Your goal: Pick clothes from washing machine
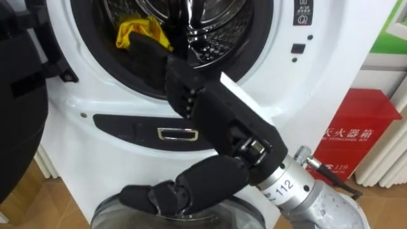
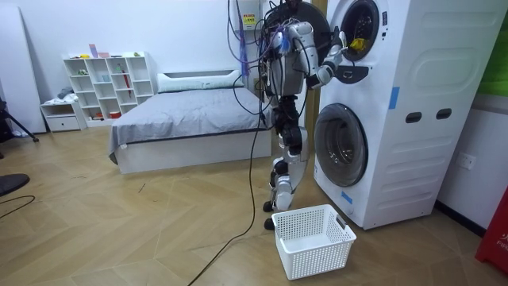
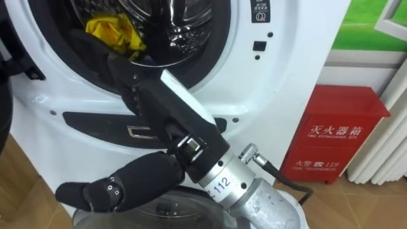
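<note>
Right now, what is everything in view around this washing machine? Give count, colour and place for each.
upper washing machine: one, white, door open
lower washing machine: one, white, beneath it, door shut
yellow cloth: one, yellow, inside the upper drum
basket: one, white, on the floor before the machines
cabinet: one, red, right of the machines
bed: one, grey cover, room view's left
shelf: one, white, against the far wall
right hand: one, black, at the upper drum's mouth, reaching toward the yellow cloth

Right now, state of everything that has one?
upper washer door: open
lower washer door: shut
yellow cloth: in the upper drum
right robot hand: in front of the upper drum, not at the cloth; open, holding nothing
white basket: upright on the floor
</note>
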{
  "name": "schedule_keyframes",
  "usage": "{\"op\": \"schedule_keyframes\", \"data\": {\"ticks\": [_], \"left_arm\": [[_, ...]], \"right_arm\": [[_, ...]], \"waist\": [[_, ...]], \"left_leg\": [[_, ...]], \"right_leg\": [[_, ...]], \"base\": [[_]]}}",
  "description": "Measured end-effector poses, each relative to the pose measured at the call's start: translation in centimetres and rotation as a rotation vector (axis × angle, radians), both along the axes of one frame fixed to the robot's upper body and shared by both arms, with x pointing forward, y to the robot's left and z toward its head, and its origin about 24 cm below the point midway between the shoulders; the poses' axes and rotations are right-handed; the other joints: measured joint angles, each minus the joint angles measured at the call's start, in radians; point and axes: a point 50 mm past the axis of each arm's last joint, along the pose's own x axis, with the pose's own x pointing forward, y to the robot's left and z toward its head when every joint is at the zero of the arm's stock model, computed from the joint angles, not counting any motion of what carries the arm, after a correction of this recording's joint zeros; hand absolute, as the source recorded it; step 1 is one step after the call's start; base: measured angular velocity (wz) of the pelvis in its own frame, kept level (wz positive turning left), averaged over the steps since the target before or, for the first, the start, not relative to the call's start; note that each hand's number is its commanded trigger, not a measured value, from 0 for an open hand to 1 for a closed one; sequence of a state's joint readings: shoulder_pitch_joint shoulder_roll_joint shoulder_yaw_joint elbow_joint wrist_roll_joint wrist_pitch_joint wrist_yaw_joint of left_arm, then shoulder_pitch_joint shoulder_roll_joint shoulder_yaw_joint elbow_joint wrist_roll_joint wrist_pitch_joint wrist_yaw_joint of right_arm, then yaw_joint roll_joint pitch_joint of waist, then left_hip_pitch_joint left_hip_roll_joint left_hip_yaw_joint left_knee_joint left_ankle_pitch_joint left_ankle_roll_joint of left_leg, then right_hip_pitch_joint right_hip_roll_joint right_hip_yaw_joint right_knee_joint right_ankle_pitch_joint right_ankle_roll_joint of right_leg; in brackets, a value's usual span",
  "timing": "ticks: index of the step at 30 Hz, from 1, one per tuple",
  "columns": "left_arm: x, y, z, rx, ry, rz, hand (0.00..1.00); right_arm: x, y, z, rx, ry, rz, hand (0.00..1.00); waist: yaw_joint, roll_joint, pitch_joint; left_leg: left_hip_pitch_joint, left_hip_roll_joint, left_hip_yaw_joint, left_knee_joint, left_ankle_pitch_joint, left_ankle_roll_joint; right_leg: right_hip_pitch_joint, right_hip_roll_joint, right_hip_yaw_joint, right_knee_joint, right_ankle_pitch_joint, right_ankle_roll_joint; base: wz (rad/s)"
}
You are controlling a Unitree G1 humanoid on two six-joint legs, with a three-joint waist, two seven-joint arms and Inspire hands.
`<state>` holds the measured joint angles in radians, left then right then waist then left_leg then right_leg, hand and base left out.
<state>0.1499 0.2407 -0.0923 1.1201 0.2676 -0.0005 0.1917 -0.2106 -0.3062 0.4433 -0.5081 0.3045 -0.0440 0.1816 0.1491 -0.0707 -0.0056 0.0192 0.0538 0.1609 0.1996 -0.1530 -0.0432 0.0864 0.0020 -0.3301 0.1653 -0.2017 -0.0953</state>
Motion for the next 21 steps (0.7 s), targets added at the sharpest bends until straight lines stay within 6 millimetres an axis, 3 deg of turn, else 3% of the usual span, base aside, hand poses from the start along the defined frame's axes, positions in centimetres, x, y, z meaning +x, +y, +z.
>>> {"op": "schedule_keyframes", "data": {"ticks": [8, 10, 16, 19, 21], "left_arm": [[-1.1, 0.2, -0.1, 0.006, 0.02, 0.022, 0.0], [-1.4, 0.3, -0.1, 0.008, 0.027, 0.04, 0.0], [-1.1, 0.5, 0.0, 0.015, 0.028, 0.055, 0.0], [-1.0, 0.7, 0.1, 0.02, 0.027, 0.072, 0.0], [-1.1, 0.7, 0.0, 0.023, 0.036, 0.077, 0.0]], "right_arm": [[1.5, -0.7, 1.9, -0.018, -0.116, -0.137, 0.0], [1.9, -0.7, 3.2, 0.003, -0.166, -0.162, 0.0], [3.6, -0.3, 5.8, 0.019, -0.267, -0.235, 0.0], [4.1, -0.3, 6.1, 0.015, -0.278, -0.264, 0.0], [4.4, -0.3, 5.9, 0.003, -0.273, -0.277, 0.0]], "waist": [[0.029, -0.02, 0.0023], [0.029, -0.031, 0.0075], [0.05, -0.048, 0.01], [0.052, -0.065, 0.0161], [0.052, -0.07, 0.0158]], "left_leg": [[0.011, -0.003, -0.003, -0.005, 0.0, 0.0], [0.008, -0.005, -0.01, -0.006, 0.0, 0.0], [0.009, -0.014, -0.029, -0.017, 0.0, 0.001], [0.008, -0.014, -0.04, -0.019, 0.0, 0.0], [0.007, -0.014, -0.048, -0.019, 0.0, 0.0]], "right_leg": [[0.016, 0.0, -0.006, -0.015, -0.002, 0.003], [0.016, -0.001, -0.013, -0.017, -0.003, 0.004], [0.021, -0.006, -0.03, -0.015, -0.006, 0.011], [0.025, -0.006, -0.044, -0.013, -0.007, 0.011], [0.027, -0.006, -0.049, -0.012, -0.006, 0.012]], "base": [[0.03], [0.09], [0.08], [0.12], [0.14]]}}
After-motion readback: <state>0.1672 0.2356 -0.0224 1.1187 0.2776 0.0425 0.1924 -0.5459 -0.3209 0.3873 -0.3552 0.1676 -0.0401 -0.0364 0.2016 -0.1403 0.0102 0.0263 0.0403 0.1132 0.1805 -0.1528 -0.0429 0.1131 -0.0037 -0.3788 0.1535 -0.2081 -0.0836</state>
